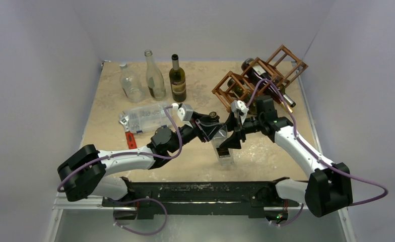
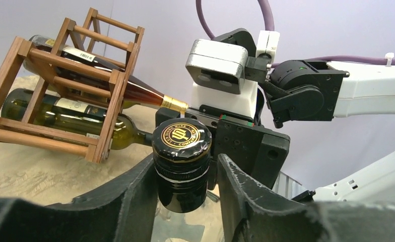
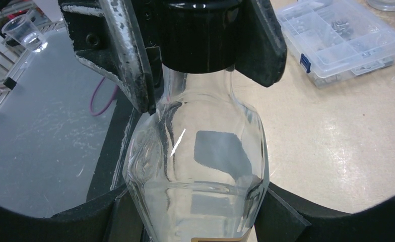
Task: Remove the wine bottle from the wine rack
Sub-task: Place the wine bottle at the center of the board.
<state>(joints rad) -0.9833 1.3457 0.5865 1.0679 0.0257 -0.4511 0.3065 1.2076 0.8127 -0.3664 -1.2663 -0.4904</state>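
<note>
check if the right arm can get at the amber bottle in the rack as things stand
Probably not yet: its fingers are closed round the clear bottle, so it must let go first. The amber bottle pokes its neck out of the wine rack, with the right arm just in front.

We see open table (image 1: 205,83) between the three standing bottles (image 1: 155,80) and the wine rack (image 1: 258,80). Left of centre, the plastic box (image 1: 144,117) lies flat. The left arm (image 1: 130,160) and right arm (image 1: 296,143) crowd the clear wine bottle (image 1: 224,150) mid-table, and the racked bottles (image 1: 286,101) poke their necks out just behind the right one.
</note>
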